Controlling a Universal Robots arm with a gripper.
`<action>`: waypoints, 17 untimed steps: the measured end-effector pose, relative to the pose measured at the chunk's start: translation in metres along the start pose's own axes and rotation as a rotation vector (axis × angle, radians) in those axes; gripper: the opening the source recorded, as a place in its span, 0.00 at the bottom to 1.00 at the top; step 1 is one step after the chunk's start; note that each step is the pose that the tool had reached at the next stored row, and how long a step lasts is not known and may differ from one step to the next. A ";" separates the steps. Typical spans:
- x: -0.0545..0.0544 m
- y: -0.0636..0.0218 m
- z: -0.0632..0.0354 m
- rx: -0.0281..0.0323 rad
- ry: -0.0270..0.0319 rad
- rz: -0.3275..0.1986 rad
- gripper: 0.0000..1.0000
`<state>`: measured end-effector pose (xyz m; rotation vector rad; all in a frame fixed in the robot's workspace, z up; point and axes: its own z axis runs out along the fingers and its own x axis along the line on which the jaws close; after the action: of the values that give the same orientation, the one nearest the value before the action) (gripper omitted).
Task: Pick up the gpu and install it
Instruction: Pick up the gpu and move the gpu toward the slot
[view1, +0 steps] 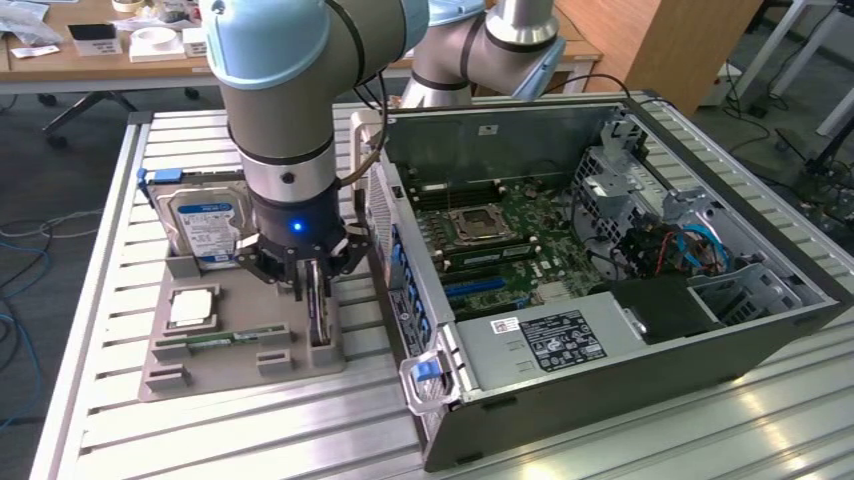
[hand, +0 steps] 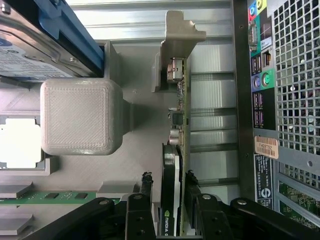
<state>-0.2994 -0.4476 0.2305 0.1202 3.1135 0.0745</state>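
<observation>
While the gpu (hand: 172, 160) stands edge-on in its slot of the grey holder (view1: 240, 372) on the surface (view1: 200, 440), the gripper (view1: 315, 290) straddles it, jaws apart, unclamped: grasp step. Judgement: next calls for square closure, then a straight lift. Count: one gpu, one hard drive (view1: 207, 228), one processor (view1: 191, 308), one memory stick (view1: 220, 340), one open computer case (view1: 641, 360)
</observation>
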 end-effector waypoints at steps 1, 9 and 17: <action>0.000 0.0000 0.0000 0.0000 0.0000 0.000 0.39; 0.000 0.0000 0.0000 0.0000 0.0000 0.000 0.27; 0.000 0.0000 0.0000 0.0001 0.0000 0.000 0.27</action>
<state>-0.2994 -0.4476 0.2305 0.1201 3.1135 0.0744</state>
